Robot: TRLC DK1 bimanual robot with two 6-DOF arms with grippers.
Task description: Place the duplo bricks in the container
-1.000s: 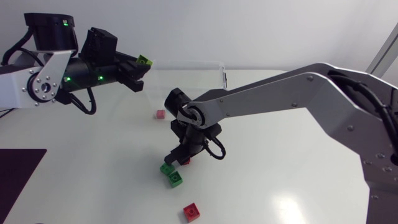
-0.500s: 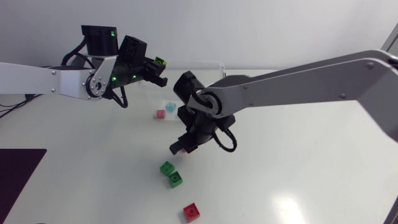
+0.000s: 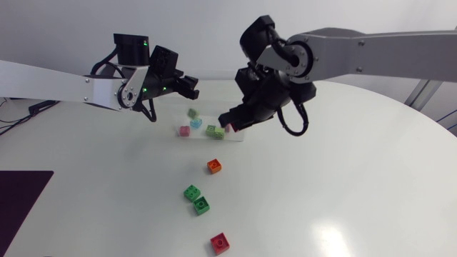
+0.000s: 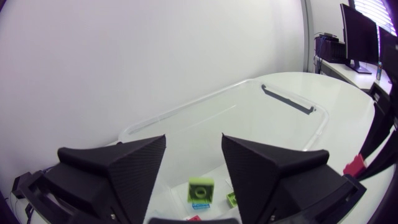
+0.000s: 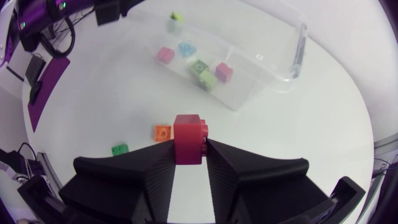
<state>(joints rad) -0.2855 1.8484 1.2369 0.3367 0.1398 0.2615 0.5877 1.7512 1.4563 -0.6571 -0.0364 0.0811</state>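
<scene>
- Since the earlier frames the left gripper [image 4: 194, 140] has let go of the lime brick [image 4: 201, 186], which is now falling into the container [image 5: 268, 76]. The right gripper [image 5: 189, 151] has risen from the table [image 3: 357, 185] and swung toward the container with the red brick [image 5: 188, 130].
- Table — white, carrying the container toward its far side and loose bricks on the near side.
- Right arm [image 3: 371, 53] — enters from the right, wrist bent down beside the container.
- Left arm [image 3: 43, 78] — enters from the left, ending above the container's left end.
- Container: clear plastic, shallow, open-topped, with a dark handle strip at one end.
- Left gripper: fingers spread apart with nothing between them. The lime brick is falling below the gap, above a light blue brick [image 4: 200, 204].
- Right gripper: clenched on the red brick, one finger on each side. The brick is held in the air over the table, near the container's front wall.
- Other bricks in the container: a pink brick [image 5: 165, 54], a green brick [image 5: 200, 67] just beside a pale green brick [image 5: 208, 79], and a magenta brick [image 5: 224, 71].
- Loose bricks on the table: an orange brick [image 3: 214, 165] nearest the container, a first loose green brick [image 3: 191, 191] just beside a second loose green brick [image 3: 202, 205], and a second red brick [image 3: 220, 243] farthest from the container.
</scene>
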